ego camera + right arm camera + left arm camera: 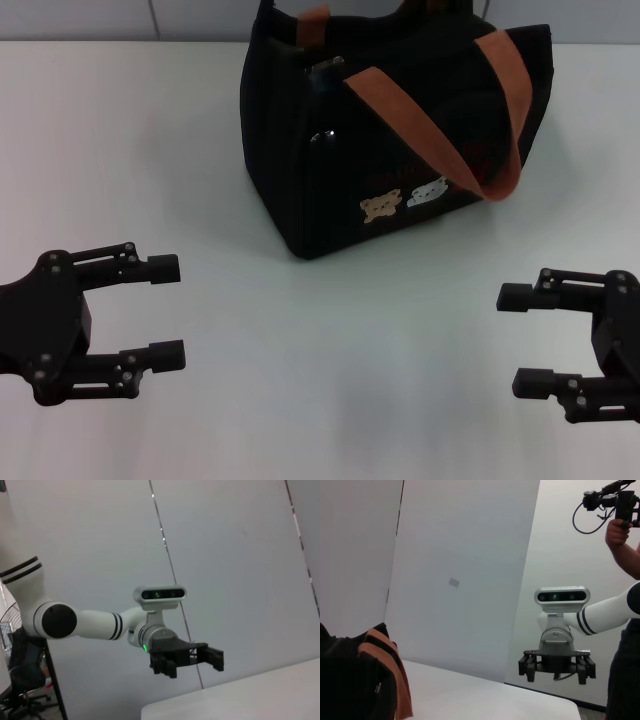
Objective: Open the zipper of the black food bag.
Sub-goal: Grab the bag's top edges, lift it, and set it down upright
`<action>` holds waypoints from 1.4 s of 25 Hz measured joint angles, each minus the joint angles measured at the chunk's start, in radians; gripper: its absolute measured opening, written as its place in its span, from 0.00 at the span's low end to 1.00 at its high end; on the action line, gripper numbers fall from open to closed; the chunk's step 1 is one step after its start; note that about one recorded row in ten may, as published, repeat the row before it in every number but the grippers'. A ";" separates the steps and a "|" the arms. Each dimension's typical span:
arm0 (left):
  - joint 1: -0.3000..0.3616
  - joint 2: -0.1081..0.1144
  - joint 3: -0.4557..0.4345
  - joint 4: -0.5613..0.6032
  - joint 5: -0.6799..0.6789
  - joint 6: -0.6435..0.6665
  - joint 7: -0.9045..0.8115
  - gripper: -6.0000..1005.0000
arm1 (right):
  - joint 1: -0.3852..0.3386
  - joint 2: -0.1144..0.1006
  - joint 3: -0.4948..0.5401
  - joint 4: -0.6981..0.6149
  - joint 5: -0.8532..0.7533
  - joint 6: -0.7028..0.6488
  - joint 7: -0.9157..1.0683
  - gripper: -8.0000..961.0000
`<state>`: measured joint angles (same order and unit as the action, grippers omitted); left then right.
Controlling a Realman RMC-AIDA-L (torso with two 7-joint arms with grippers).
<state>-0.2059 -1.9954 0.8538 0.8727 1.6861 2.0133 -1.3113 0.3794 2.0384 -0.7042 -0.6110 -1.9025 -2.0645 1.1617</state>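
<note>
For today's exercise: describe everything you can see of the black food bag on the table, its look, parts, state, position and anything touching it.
The black food bag is a boxy tote of dark fabric standing upright on the white table, towards the far side. Two orange-brown straps arch over it, one drooping down the front. Small tan and white bear patches sit low on its front below faint red lettering. A silvery glint shows on its left end. Neither the left gripper nor the right gripper touches it; both hover open, nearer the robot.

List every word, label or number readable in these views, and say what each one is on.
Red lettering on the black food bag, above the bear patches: present, but too blurred and dark to read.
No other text shows: none on the left hand, the right hand or the table.
</note>
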 joint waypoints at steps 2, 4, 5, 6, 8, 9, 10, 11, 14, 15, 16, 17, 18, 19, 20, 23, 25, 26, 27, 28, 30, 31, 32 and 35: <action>-0.002 0.000 0.003 0.001 0.000 0.000 -0.006 0.78 | 0.001 0.003 0.000 0.001 -0.003 0.000 -0.004 0.76; -0.006 0.000 0.005 0.001 0.000 0.000 -0.013 0.77 | -0.002 0.011 -0.001 0.001 -0.004 0.001 -0.012 0.76; -0.008 0.000 0.006 0.001 0.000 -0.001 -0.017 0.77 | -0.002 0.011 -0.001 0.001 -0.004 0.001 -0.012 0.76; -0.009 0.000 0.006 0.001 0.000 -0.001 -0.019 0.77 | -0.003 0.014 -0.001 0.000 -0.004 0.002 -0.014 0.76; -0.009 -0.001 0.006 -0.001 0.000 -0.001 -0.021 0.77 | -0.003 0.019 -0.006 -0.002 -0.004 0.007 -0.016 0.76; -0.011 -0.002 0.006 -0.002 0.000 -0.002 -0.022 0.77 | -0.001 0.023 -0.017 -0.002 -0.005 0.011 -0.018 0.76; -0.011 -0.002 0.006 -0.002 0.000 -0.002 -0.022 0.77 | -0.001 0.023 -0.017 -0.002 -0.005 0.011 -0.018 0.76; -0.014 -0.003 0.006 -0.003 0.000 -0.002 -0.022 0.77 | 0.000 0.024 -0.021 -0.002 -0.005 0.012 -0.019 0.76; -0.022 -0.010 0.001 -0.011 0.001 -0.009 -0.022 0.76 | 0.003 0.025 -0.027 -0.002 -0.006 0.017 -0.021 0.76; -0.026 -0.015 -0.001 -0.017 0.001 -0.013 -0.021 0.76 | 0.003 0.025 -0.027 -0.002 -0.006 0.017 -0.021 0.76; -0.031 -0.018 -0.006 -0.026 0.001 -0.018 -0.018 0.76 | 0.003 0.025 -0.025 -0.002 -0.006 0.019 -0.021 0.76; -0.043 -0.027 -0.018 -0.047 0.001 -0.035 -0.009 0.76 | 0.003 0.025 -0.020 -0.002 -0.006 0.029 -0.022 0.76; -0.052 -0.036 -0.029 -0.069 0.001 -0.055 0.002 0.76 | 0.003 0.025 -0.020 -0.002 -0.006 0.029 -0.022 0.76; -0.057 -0.040 -0.034 -0.082 0.001 -0.067 0.010 0.75 | 0.002 0.025 -0.018 -0.002 -0.006 0.033 -0.022 0.76; -0.065 -0.046 -0.038 -0.099 0.002 -0.085 0.021 0.75 | 0.001 0.025 -0.017 -0.001 -0.006 0.036 -0.023 0.76; -0.093 -0.060 -0.042 -0.162 0.002 -0.169 0.052 0.75 | -0.005 0.019 -0.010 0.003 -0.002 0.041 -0.023 0.76; -0.118 -0.070 -0.038 -0.213 0.002 -0.240 0.074 0.75 | -0.008 0.016 0.010 0.002 -0.003 0.046 -0.023 0.76; -0.133 -0.075 -0.036 -0.248 0.001 -0.282 0.093 0.74 | -0.012 0.016 0.026 0.001 -0.005 0.050 -0.023 0.76; -0.162 -0.078 -0.036 -0.316 -0.005 -0.344 0.139 0.74 | -0.022 0.014 0.068 -0.001 -0.006 0.064 -0.024 0.76; -0.162 -0.078 -0.036 -0.316 -0.005 -0.344 0.139 0.74 | -0.022 0.014 0.068 -0.001 -0.006 0.064 -0.024 0.76; -0.197 -0.079 -0.042 -0.407 -0.022 -0.397 0.201 0.74 | -0.035 0.012 0.122 0.001 -0.006 0.076 -0.024 0.76; -0.211 -0.080 -0.044 -0.446 -0.033 -0.419 0.234 0.74 | -0.043 0.011 0.161 0.003 -0.006 0.082 -0.024 0.76; -0.239 -0.082 -0.045 -0.523 -0.059 -0.474 0.315 0.74 | -0.058 0.011 0.221 0.006 -0.006 0.088 -0.024 0.76; -0.258 -0.084 -0.045 -0.572 -0.077 -0.516 0.374 0.73 | -0.070 0.012 0.264 0.006 -0.002 0.090 -0.024 0.76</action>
<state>-0.4643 -2.0796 0.8090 0.3007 1.6092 1.4974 -0.9368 0.3093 2.0503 -0.4406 -0.6047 -1.9046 -1.9747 1.1376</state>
